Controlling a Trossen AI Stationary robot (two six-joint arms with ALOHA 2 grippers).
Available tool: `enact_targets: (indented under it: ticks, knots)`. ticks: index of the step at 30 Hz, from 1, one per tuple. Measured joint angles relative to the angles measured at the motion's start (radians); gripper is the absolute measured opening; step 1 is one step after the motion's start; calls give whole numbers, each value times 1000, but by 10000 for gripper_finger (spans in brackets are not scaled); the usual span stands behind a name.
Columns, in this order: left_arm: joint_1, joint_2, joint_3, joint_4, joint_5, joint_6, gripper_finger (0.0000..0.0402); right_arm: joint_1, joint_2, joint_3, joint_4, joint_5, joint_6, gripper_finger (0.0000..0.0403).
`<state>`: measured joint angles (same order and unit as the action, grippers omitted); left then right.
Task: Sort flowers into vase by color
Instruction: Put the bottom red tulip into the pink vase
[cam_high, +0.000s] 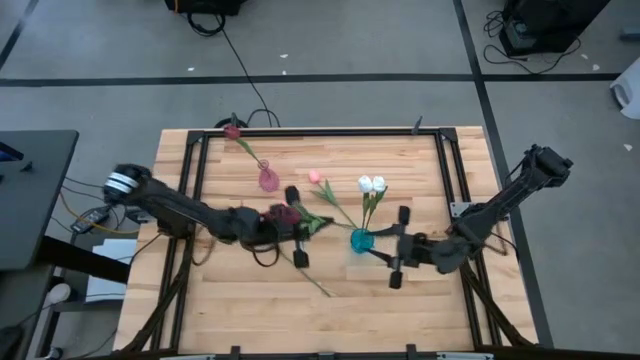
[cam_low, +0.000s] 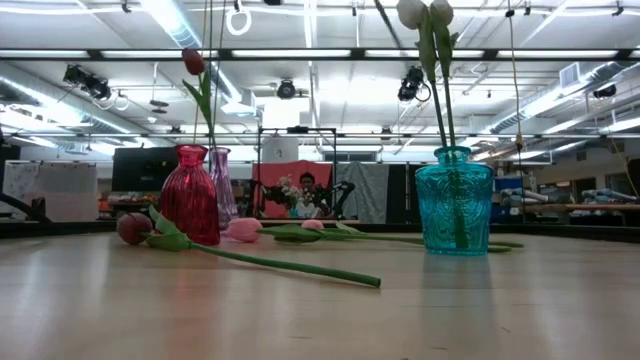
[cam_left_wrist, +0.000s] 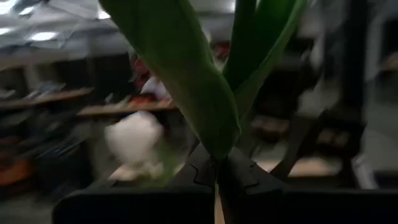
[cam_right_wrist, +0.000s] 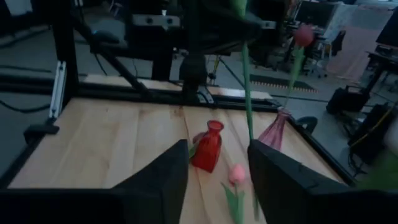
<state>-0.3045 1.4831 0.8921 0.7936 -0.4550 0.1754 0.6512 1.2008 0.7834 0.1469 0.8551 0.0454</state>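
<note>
My left gripper (cam_high: 305, 226) is raised near the red vase (cam_low: 190, 195) and is shut on a flower's green stem (cam_left_wrist: 219, 152). That flower's maroon head shows above the gripper. My right gripper (cam_high: 399, 247) hangs open and raised, right of the teal vase (cam_low: 455, 200), which holds two white tulips (cam_high: 371, 184). The pink vase (cam_high: 267, 178) holds a maroon tulip (cam_high: 232, 131). On the table lie a maroon tulip (cam_low: 133, 228) and pink tulips (cam_low: 243, 228). My left gripper pinches the flower's stem between its two fingers, where the leaves branch off (cam_left_wrist: 219, 152). The fingers come level from the table's left. The leaves (cam_left_wrist: 186, 74) rise above the fingers. The stem (cam_right_wrist: 247, 93) hangs straight below.
A black frame (cam_high: 320, 131) runs along the table's edges. The lying maroon tulip's long stem (cam_low: 290, 265) stretches across the middle toward the near edge. Bare wood lies near the near edge (cam_high: 400, 320). A person (cam_low: 305, 185) shows in the room beyond.
</note>
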Motion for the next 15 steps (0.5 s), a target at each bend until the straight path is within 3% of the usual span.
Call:
enact_targets:
  ticks: [6,10,15]
  knots:
    - [-45,-238,0,-415,-248,-25,8,91,-117,0,-164,121,70,194]
    - [-57,-303,0,-600,-431,-29,10,120,-143,-35,-184,187,113,190]
    - [-45,-334,0,-721,-591,-28,9,114,-144,-96,-168,209,160,188]
